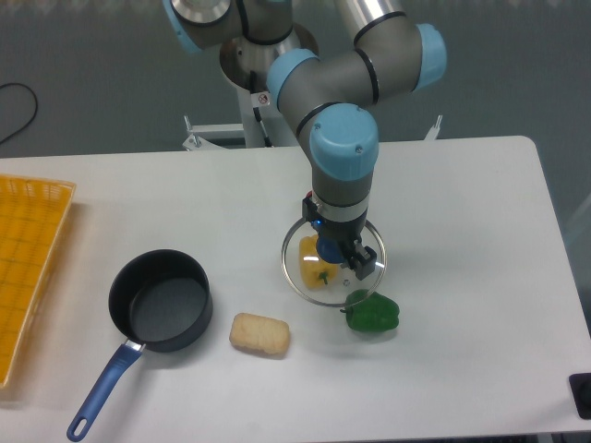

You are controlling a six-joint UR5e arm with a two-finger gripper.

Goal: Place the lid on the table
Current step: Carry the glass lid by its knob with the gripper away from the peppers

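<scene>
Lid (305, 268): round clear glass, thin metal rim, blue knob at centre, near the middle of the white table (462, 203), under the arm, held well above the tabletop. Seen through the glass, something yellow (317, 272), a pepper-like piece. Gripper (334, 251) pointing straight down over the centre, fingers closed around the blue knob.

Nearest the front edge: blue handle of the saucepan (159, 303), reaching toward the lower left; dark pan body just behind it, open and upright, well to the left of the lid. Pale bread-like piece (259, 333) between saucepan and lid, apart from both. Green pepper (373, 314) on the table, well below the lid's lower right rim, not touching. Dark object (582, 394) cut off at the lower right corner, too little visible to name.

Further left, yellow grid tray (32, 268) along the table's left edge, partly out of frame. Behind, grey and blue arm joints (343, 148) rising to the base at the table's far edge. Small red-and-white sticker on the arm, writing too small to read; no other legible labels
</scene>
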